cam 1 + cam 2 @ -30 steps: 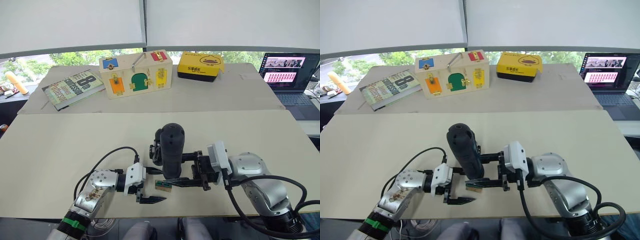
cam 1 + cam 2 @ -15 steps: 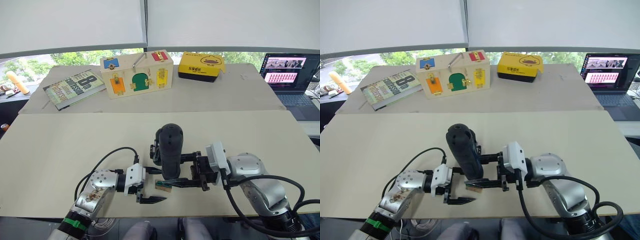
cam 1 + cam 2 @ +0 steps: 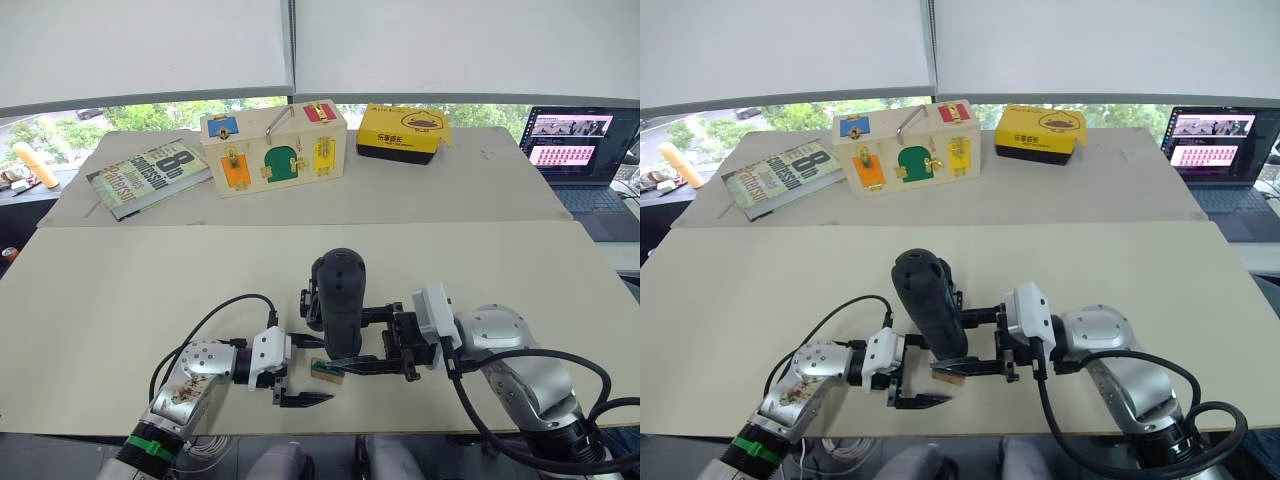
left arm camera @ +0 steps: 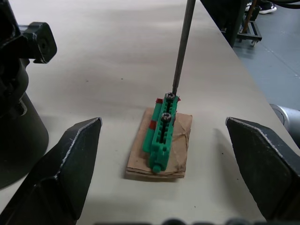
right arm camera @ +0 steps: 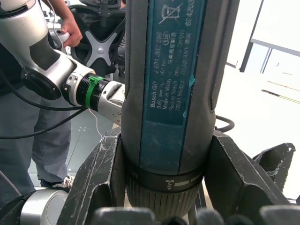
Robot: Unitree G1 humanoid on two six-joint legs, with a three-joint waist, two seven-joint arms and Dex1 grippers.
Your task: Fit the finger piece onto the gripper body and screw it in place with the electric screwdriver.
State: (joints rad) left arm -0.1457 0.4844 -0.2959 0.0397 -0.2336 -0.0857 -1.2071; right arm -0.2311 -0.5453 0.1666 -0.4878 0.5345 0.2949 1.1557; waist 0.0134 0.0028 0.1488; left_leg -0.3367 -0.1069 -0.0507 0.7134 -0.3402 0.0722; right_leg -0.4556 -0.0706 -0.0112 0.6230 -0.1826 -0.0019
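Thick dark grey-black cylindrical electric screwdriver (image 3: 338, 300) stands near-upright mid-table at the near edge, clamped between the right gripper (image 5: 159, 187)'s two black fingers, long axis vertical. Its thin metal bit (image 4: 182, 44) comes straight down onto the right-hand screw head of the small green plastic block on a tan cardboard pad (image 4: 161, 140), tip touching or just above it, can't tell which. That block lies directly under the tool, long axis running left-to-right. Left gripper (image 4: 164, 164) is closer to the block, fingers spread wide either side of it, touching nothing. Black gripper body (image 3: 313, 303) sits just behind the screwdriver, mostly hidden. Can't pick out the finger piece.
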